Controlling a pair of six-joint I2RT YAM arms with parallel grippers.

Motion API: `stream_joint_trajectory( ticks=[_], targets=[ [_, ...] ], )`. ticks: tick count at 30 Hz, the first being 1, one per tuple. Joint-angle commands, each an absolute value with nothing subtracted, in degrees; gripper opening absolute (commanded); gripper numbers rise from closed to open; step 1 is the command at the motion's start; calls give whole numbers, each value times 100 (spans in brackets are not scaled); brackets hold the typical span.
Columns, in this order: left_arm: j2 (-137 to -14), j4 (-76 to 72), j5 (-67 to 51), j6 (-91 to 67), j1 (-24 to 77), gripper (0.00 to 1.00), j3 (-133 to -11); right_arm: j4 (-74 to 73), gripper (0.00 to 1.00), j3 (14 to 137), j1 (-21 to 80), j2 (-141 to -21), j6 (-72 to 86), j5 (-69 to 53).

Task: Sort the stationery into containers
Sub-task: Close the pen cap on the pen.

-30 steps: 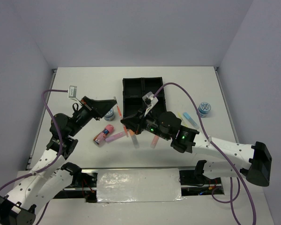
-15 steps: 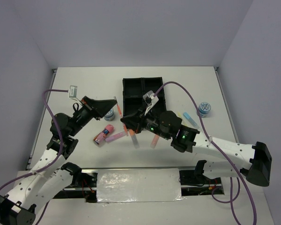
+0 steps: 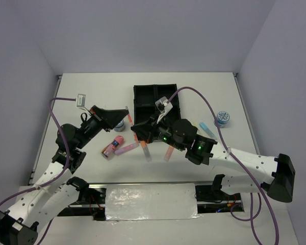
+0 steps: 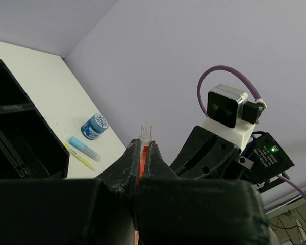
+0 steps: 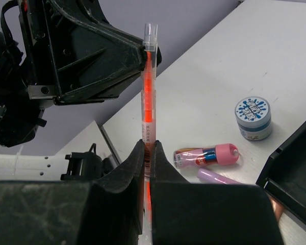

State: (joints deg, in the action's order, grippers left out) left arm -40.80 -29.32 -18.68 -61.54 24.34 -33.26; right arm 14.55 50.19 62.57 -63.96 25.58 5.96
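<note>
- thin orange pen (image 5: 149,92), clear cap up, stands upright in right gripper (image 5: 148,145); fingers clamped on its lower part, held in the air off the black tray's (image 3: 143,92) near-left corner
- same thin orange pen's upper end pinched between left gripper (image 4: 144,148) fingers, capped tip poking out, off the table (image 3: 92,92), left of tray
- grippers point at each other, near, tips apart
- under them on table: pink tube (image 5: 206,154), purple marker (image 5: 214,177) just beside it, small blue-lidded jar near tray's left wall
- right of tray: second small blue jar, blue marker (image 4: 84,146), thin yellow item (image 4: 79,158) beside the marker
- orange marker (image 3: 168,152) lies below right arm
</note>
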Motion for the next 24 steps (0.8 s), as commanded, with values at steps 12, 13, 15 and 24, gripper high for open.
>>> stream_joint_trajectory(
  ticks=[12, 13, 15, 24],
  targets=[
    [-4078, -3199, -2056, -5749, 2566, 0, -3278, 1626, 0, 5388, 6064, -6407, 2479, 650],
    [-4087, -3199, -2152, -5696, 2566, 0, -3278, 1609, 0, 5396, 6064, -6390, 2470, 633],
    [-4087, -3225, -2241, -5573, 2566, 0, -3235, 1626, 0, 5361, 6056, -6355, 2443, 650],
    [-4104, -3384, -2435, -5721, 2584, 0, -3032, 2073, 0, 5159, 5977, -6197, 2206, 475]
  ],
)
